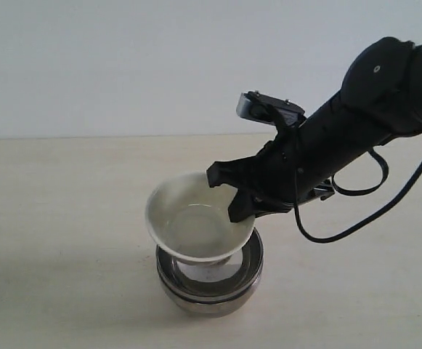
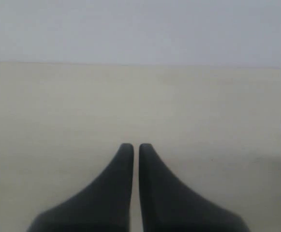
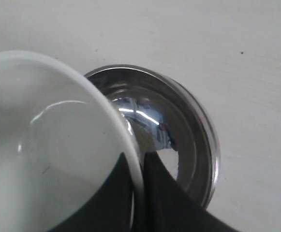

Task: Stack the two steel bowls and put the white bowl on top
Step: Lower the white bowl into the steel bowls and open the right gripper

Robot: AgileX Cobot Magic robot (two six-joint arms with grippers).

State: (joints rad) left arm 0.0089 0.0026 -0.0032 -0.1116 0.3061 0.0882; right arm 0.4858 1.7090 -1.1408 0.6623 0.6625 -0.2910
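The two steel bowls point(image 1: 209, 285) sit nested one inside the other on the table, low in the middle of the exterior view. The white bowl point(image 1: 196, 218) hangs tilted just above them, its foot dipping into the upper steel bowl point(image 3: 179, 130). My right gripper point(image 1: 241, 211) is shut on the white bowl's point(image 3: 48, 145) near rim, one finger inside and one outside; in the right wrist view the right gripper point(image 3: 139, 159) pinches that rim. My left gripper point(image 2: 136, 147) is shut on nothing, over bare table, and does not show in the exterior view.
The pale beige table point(image 1: 65, 218) stretches to a plain light wall point(image 1: 123, 58). A black cable point(image 1: 356, 218) loops beneath the right arm, to the right of the bowls.
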